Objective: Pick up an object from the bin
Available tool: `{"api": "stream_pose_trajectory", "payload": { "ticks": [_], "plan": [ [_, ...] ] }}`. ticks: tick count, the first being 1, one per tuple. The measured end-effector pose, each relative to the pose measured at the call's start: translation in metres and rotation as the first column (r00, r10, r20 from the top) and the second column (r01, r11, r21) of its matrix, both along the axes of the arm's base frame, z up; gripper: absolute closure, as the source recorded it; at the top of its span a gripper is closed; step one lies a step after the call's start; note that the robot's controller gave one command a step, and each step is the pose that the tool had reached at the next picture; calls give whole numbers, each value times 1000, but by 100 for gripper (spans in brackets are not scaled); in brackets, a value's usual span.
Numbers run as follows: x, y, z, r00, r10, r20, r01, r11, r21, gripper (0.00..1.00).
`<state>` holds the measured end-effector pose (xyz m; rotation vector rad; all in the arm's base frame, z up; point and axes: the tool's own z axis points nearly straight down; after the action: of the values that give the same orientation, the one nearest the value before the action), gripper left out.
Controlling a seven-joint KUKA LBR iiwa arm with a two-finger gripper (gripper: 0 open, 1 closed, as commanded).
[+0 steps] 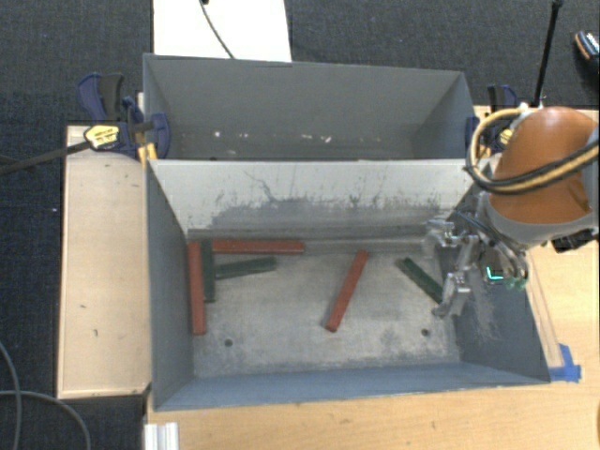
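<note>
Jaws first: you cannot tell how wide they stand, and nothing shows between them. Your gripper (pixel 450 300) hangs low by the bin's (pixel 309 204) wall. A green stick (pixel 416 277) lies just beside the jaws, perhaps touching, and a red stick (pixel 345 292) lies well beyond it. You look to be on the approach. Next you'd need to centre the jaws across the green stick, then close.
</note>
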<state>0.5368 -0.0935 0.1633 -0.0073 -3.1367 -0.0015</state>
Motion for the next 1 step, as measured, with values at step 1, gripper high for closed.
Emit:
{"api": "stream_pose_trajectory", "payload": {
  "ticks": [1],
  "plan": [
    [36, -29, -96, 965, -261, 2, 261, 965, -1, 0]
  ]
}}
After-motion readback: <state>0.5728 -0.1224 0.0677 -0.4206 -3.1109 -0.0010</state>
